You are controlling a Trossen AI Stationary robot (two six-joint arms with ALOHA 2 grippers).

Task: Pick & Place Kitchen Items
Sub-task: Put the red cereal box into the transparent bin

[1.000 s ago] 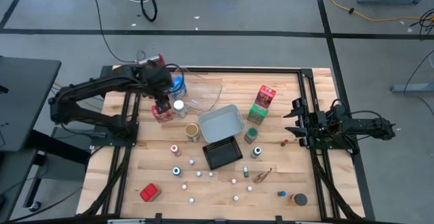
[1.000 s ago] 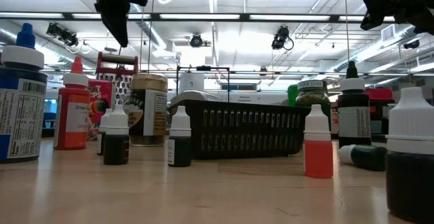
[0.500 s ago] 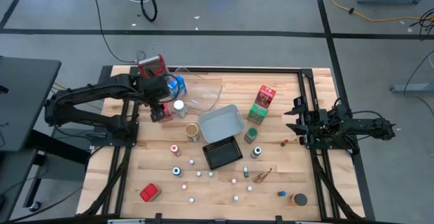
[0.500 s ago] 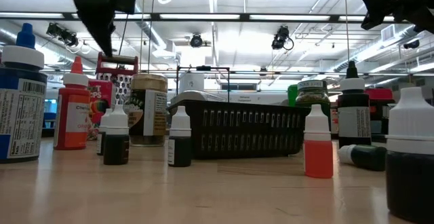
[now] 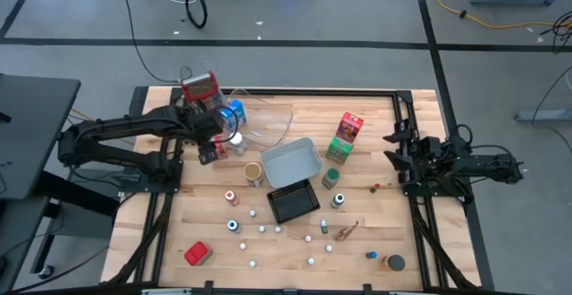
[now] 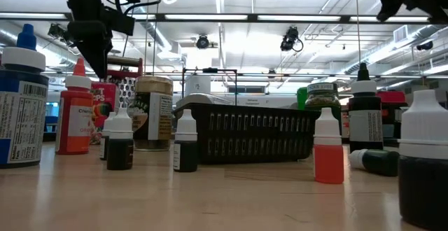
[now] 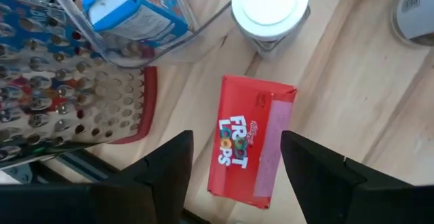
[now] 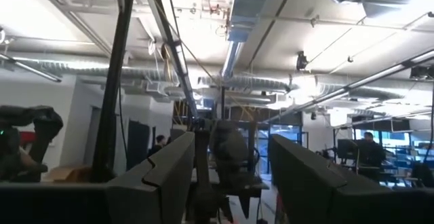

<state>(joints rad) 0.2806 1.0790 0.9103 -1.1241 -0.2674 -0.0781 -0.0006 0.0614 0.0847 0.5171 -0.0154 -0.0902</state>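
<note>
While my left gripper (image 7: pixel 234 166) hangs open right over the red Froot Loops carton (image 7: pixel 251 142), nothing's grabbed yet. My right gripper (image 5: pixel 399 158) is rising at the bench (image 5: pixel 375 232) edge, fingers apart too.

Table (image 5: pixel 375 241), seen from above. Far-left corner: grater (image 5: pixel 198 88), with a carton (image 5: pixel 234 112) just right of it inside a clear tray (image 5: pixel 268 121). Near side of these: cereal box (image 7: pixel 251 139) lying flat, with a jar (image 5: pixel 237 141) beside it. Centre: 1 tray (image 5: pixel 292 162), a basket (image 5: pixel 293 203) on its near side. Right of centre: 2 cartons (image 5: pixel 347 134). Small bottles (image 5: pixel 268 230) lie scattered toward the near edge. Left gripper (image 5: pixel 208 143) above the cereal box; right gripper (image 5: pixel 399 159) at the right edge.
</note>
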